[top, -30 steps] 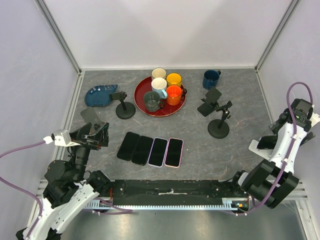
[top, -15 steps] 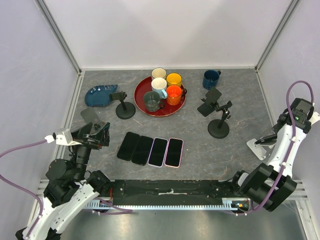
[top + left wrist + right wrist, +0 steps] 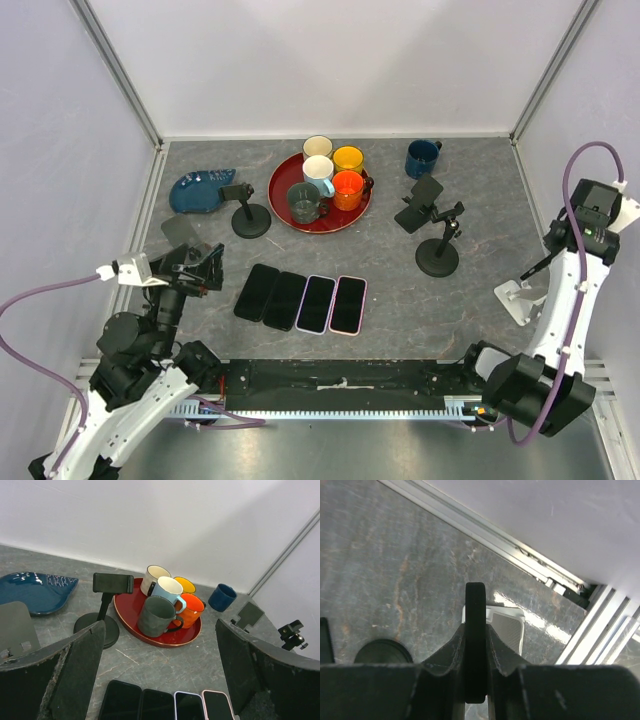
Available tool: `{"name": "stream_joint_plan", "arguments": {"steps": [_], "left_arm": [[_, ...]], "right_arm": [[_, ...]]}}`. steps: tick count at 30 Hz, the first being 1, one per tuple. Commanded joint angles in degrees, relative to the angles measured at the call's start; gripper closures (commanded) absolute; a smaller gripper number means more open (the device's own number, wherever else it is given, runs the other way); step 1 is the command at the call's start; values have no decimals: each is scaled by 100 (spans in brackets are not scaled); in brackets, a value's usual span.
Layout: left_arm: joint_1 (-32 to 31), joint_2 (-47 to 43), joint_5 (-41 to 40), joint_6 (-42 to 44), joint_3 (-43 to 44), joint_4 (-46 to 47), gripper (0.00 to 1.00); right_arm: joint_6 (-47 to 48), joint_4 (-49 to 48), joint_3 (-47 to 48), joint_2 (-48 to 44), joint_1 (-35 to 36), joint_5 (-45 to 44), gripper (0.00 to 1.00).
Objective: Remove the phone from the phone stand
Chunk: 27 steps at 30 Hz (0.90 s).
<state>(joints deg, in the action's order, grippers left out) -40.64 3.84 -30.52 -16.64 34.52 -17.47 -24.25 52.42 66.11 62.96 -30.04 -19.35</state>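
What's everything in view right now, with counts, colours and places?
white phone stand: 1, white, right edge
black phone: 1, black, gripped above that stand
flat phones: 4, dark, near-centre row
round red tray: 1, far centre
mugs on tray: 5, cream, white, yellow, orange, grey
navy mug: 1, right of tray
blue leaf-shaped dish: 1, far left
black clamp stands: 2, either side of tray
grey plate stands: 2, left, right
left gripper: open
right gripper: shut on black phone
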Motion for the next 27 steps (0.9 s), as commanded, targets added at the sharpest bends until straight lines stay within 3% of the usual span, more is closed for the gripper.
{"name": "stream_joint_plan", "arguments": {"steps": [1,7,14,21,27], "left_arm": [[-31,152,-59,100,2,122,3],[12,310,-85,109,2,113,3],[153,460,-112,135,-33,139,4],[460,566,-129,161,-60,174,4],[855,645,-217,170,-95,192,4]], "right_arm": [[-19,-13,798,-328,332,-595,100],[621,-4,1422,-644,1078,-658,100],[1360,-241,1466,-1153,1939,440,100],[1616,-435,1502,-1198,2468,2414,100],[1722,-320,1361,-1075,2933,3358,100]]}}
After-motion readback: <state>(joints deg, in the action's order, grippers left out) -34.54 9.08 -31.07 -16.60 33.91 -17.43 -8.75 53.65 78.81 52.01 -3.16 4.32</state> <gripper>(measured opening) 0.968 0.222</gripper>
